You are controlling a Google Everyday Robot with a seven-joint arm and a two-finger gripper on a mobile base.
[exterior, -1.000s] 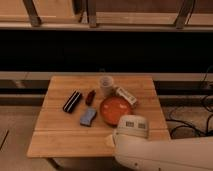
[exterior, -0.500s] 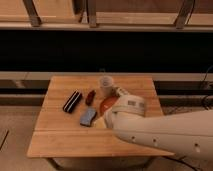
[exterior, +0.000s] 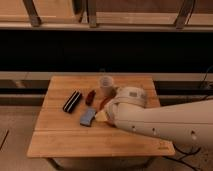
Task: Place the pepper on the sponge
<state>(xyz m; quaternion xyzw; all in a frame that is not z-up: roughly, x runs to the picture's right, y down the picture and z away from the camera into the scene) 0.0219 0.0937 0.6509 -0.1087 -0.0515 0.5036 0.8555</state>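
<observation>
Presently the glossy dark red pepper is seen on the wooden surface, above the blue-grey rectangular sponge at mid-frame; the wide-set pincer is held beside the sponge, which could be shoved aside by a low approach.

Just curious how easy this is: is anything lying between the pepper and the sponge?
Nothing visible: only bare table separates pepper from sponge. The gripper hangs just right of the sponge, beside that path.

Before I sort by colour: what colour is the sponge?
Blue-grey sponge, in the camera view; gripper just right of the sponge.
</observation>
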